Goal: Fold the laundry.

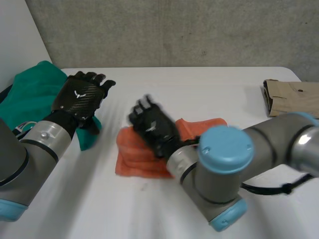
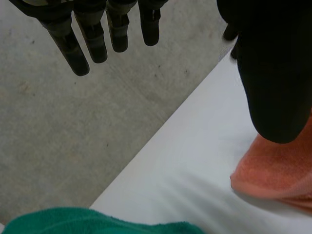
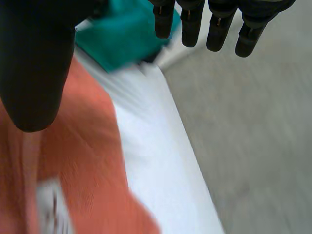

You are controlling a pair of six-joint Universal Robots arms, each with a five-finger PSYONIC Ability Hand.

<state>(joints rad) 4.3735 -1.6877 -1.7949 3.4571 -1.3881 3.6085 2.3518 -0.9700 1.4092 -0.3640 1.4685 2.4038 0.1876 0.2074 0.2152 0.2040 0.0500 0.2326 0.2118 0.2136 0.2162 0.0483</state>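
The right arm's grey elbow with its light-blue cap (image 1: pixel 224 149) is nearest. Just beyond it, the folded orange terry towel (image 1: pixel 137 154) lies mid-way across the white bench (image 1: pixel 99 199). The right hand (image 1: pixel 152 127) is above the towel's far part. From the head view I cannot tell whether it touches the towel. The right wrist view shows its fingers (image 3: pixel 190 24) straight and spread, the thumb apart, nothing held, and the towel under the palm.

To the left, the left hand (image 1: pixel 79 97) hangs over the right edge of the crumpled green cloth (image 1: pixel 35 94). Its wrist view shows straight, separated fingers (image 2: pixel 92 41) holding nothing, with a corner of the towel beside the thumb.

At the far right, a folded tan garment (image 1: pixel 291 97) lies at the bench edge, well apart from the towel. Bare bench runs from the towel to the far edge.
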